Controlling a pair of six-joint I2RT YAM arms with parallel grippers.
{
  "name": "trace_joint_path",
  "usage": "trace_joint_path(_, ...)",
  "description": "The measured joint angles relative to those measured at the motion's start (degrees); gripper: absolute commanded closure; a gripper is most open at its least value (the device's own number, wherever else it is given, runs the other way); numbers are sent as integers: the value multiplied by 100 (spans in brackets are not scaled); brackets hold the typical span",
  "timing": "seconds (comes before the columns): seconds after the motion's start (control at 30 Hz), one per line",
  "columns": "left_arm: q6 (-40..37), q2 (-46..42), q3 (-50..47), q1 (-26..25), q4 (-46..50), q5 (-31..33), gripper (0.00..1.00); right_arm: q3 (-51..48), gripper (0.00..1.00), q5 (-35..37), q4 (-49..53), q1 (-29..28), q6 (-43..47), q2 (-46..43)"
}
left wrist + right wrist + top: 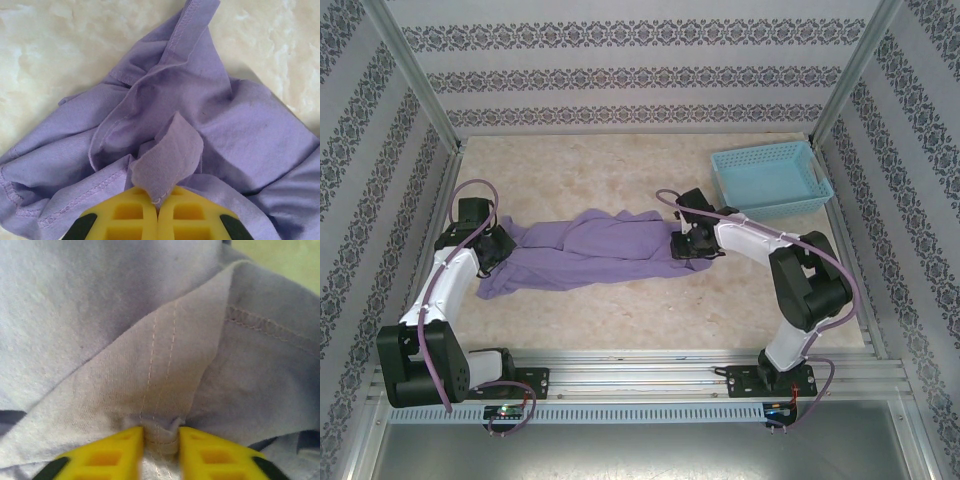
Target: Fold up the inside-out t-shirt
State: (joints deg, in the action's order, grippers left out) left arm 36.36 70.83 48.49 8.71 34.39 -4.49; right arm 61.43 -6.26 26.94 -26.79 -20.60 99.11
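Two grippers each have a pinch of cloth, one at either end of the garment. The inside-out t-shirt, lavender-purple, lies bunched into a long rumpled band across the middle of the table. It runs left to right between the arms, and its left end spreads a little toward the near side. The left gripper sits at the band's left end. Seen from its own wrist, its yellow fingers are pressed together tip to tip with no gap. They nip the base of a small flap of t-shirt fabric that stands up just above them, and folds and a stitched hem fan out over the pale marbled surface beyond. The right gripper is down on the band's right end. In the right wrist view its fingers stand only a narrow way apart, and that gap is filled by a gathered fold of the t-shirt. A double line of stitching runs down the fold into the pinch. A light blue lattice basket stands at the far right of the table, apart from the shirt and both arms.
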Motion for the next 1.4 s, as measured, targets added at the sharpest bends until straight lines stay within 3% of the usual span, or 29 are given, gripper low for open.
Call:
trace_joint_path(0.17, 0, 0, 0, 0, 0, 0, 100, 122, 100, 203, 142, -177, 92, -114)
trace_joint_path(0.6, 0, 0, -13, 0, -9, 0, 100, 1056, 100, 1032, 501, -1189, 411, -273)
trace_joint_path(0.77, 0, 0, -22, 0, -15, -4, 100, 1545, 100, 1095, 514, -1390, 435, 146)
trace_joint_path(0.83, 0, 0, -28, 0, -15, -2, 100, 1615, 93, 1093, 490, -1506, 431, 376)
trace_joint_path(0.9, -2, -2, -42, 0, -17, -2, 100, 1600, 75, 1075, 516, -1582, 404, 533)
trace_joint_path(1.0, -2, -2, -92, 0, -20, -4, 100, 1519, 63, 1034, 546, -1604, 409, 544)
trace_joint_path(1.27, -2, 0, -103, 0, -24, -94, 100, 1134, 58, 1047, 562, -728, 433, -256)
trace_joint_path(1.4, -2, -7, -103, 0, -24, -138, 100, 1137, 58, 1158, 544, -225, 470, -120)
